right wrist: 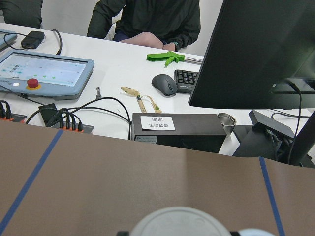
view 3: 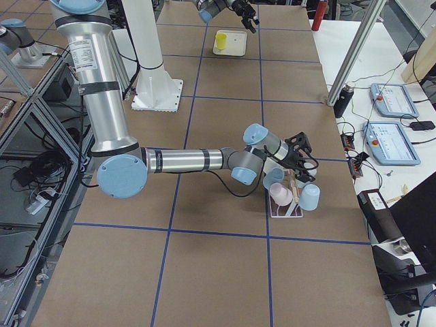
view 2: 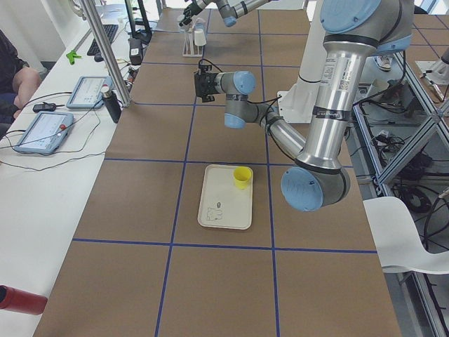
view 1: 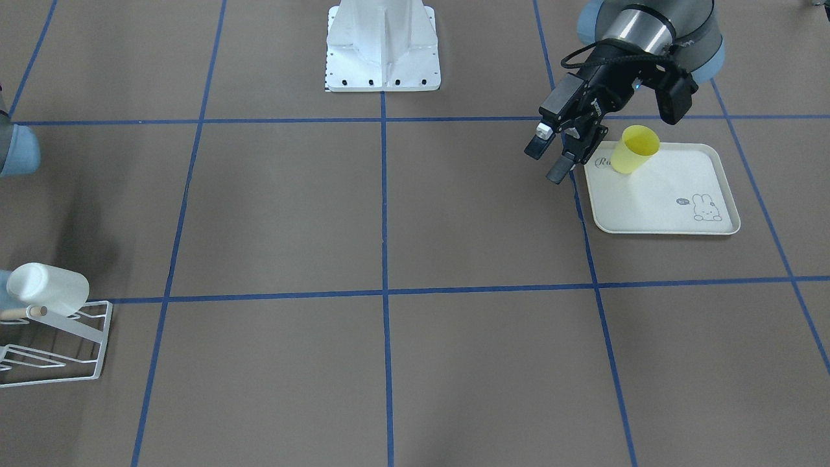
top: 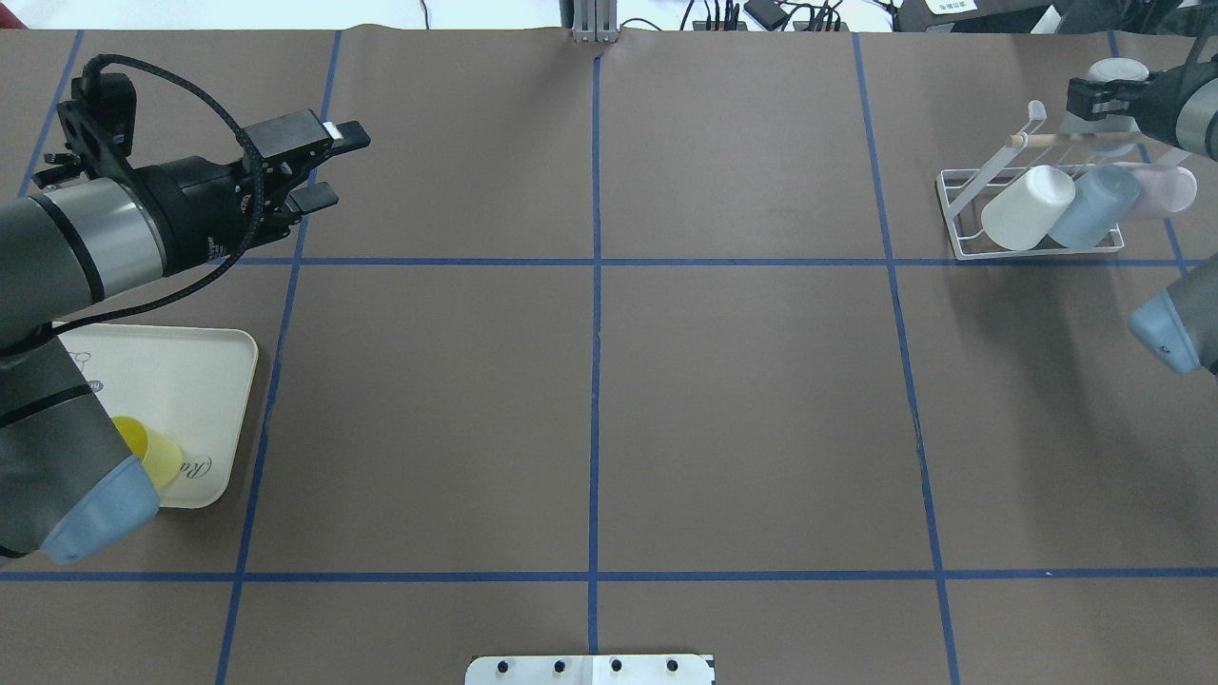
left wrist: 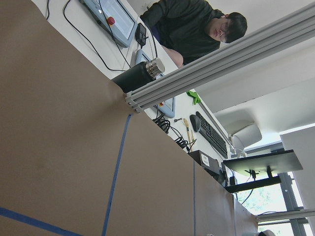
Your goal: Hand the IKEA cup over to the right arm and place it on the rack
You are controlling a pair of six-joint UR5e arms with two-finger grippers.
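Note:
The yellow IKEA cup (view 1: 637, 149) stands upright on the cream rabbit-print tray (view 1: 661, 207); it also shows beside my left arm from overhead (top: 157, 457). My left gripper (view 1: 546, 162) hangs open and empty above the table, just off the tray's edge, a short way from the cup. Far across the table, the white wire rack (top: 961, 214) holds a white cup (top: 1026, 207), a blue cup (top: 1094, 205) and a pink one. The right arm's gripper (top: 1094, 95) is above the rack's far side, shut on a pale grey cup (top: 1118, 68), whose rim fills the bottom of the right wrist view.
The robot's white base plate (view 1: 382, 45) sits at the table's middle edge. Blue tape lines grid the brown table. Beyond the far edge is a desk with tablets (view 2: 43, 132), cables and a monitor (right wrist: 266, 49), and a seated person (left wrist: 197, 27).

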